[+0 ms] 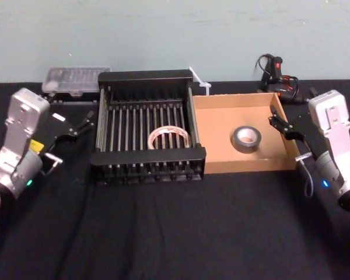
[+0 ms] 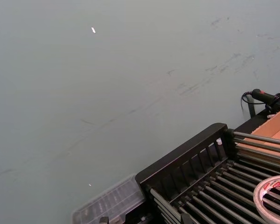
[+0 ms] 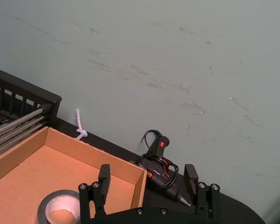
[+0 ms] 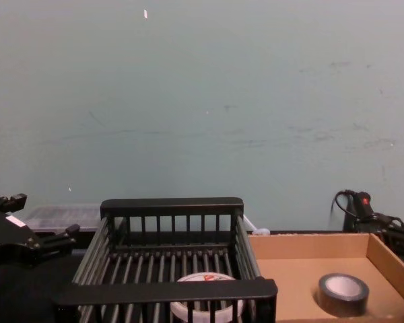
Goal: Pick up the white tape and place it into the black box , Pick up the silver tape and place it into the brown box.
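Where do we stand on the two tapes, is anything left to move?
Both placements look done: the white tape lies on the floor of the black box, and the silver tape lies in the brown box. Nothing is in hand: the left gripper is open beside the black box, and the right gripper is open at the brown box's right wall. Nothing appears left to move.

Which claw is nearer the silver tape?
Right. The right claw sits at the brown box's right edge, beside the silver tape; the left claw is beyond the black box's left side.
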`<state>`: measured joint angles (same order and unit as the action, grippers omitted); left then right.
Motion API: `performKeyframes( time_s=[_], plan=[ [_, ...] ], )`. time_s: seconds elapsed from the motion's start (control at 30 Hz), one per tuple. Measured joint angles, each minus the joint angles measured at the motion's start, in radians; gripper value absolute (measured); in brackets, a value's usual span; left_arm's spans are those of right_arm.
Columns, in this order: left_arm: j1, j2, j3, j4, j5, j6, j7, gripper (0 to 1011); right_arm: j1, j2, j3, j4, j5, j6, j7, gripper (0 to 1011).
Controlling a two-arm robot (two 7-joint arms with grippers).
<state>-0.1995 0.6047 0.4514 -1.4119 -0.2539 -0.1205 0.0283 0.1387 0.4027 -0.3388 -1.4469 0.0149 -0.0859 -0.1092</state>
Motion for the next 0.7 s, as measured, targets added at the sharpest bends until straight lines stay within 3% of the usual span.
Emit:
performKeyframes(
  time_s=[0.7],
  plan=[
    [0.0, 0.0, 0.0, 0.0, 0.0, 0.0, 0.0, 1001, 0.0, 0.0, 0.0, 0.0, 0.0, 0.0, 0.0, 1002]
  ],
)
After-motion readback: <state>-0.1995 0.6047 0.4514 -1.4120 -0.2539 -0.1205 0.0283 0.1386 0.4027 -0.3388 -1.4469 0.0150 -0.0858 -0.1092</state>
